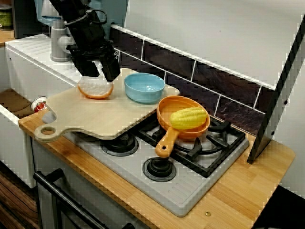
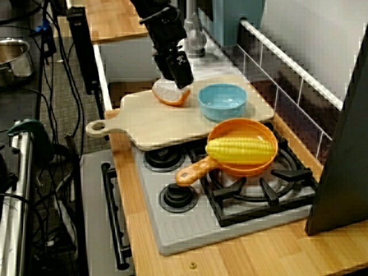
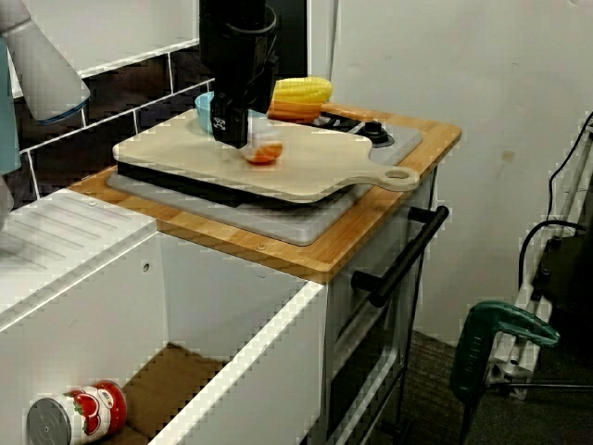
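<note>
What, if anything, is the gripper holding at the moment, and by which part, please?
Nothing appears to be gripped: the gripper has its fingers open just above the orange-rimmed white slice, which lies flat on the cutting board.

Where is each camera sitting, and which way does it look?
View from the front: high before the stove, looking down at the cutting board; arm and gripper show.
View from the stove's end: high, looking along the counter toward the sink; arm and gripper show.
View from the sink: low, looking across toward the stove; the gripper shows.
All three share the corn.
</note>
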{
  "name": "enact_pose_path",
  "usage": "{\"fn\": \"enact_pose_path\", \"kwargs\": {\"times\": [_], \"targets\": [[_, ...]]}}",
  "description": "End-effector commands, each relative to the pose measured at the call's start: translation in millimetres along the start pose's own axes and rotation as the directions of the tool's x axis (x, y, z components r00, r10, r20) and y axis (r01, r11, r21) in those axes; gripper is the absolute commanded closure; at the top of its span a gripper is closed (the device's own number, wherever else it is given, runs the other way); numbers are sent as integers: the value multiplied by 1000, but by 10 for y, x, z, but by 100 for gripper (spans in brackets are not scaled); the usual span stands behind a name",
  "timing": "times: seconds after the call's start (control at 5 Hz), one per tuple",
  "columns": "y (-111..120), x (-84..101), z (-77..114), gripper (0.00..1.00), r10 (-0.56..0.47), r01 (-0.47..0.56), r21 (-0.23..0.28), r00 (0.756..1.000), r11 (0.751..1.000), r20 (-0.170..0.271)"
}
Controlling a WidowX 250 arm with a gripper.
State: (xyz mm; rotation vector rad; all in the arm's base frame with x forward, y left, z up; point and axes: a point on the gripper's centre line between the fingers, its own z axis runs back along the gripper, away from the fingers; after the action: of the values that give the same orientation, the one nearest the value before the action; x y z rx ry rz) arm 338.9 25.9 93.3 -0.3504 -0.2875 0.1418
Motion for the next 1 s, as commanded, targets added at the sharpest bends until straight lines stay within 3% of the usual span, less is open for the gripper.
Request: {"fn": "enact_pose_path", "kwargs": {"times": [0.0, 0.8], "targets": [[-64, -78, 183, 0, -54, 54, 7, 997, 999, 53], [62, -23, 81, 0, -33, 31, 30, 997, 999, 67]]}}
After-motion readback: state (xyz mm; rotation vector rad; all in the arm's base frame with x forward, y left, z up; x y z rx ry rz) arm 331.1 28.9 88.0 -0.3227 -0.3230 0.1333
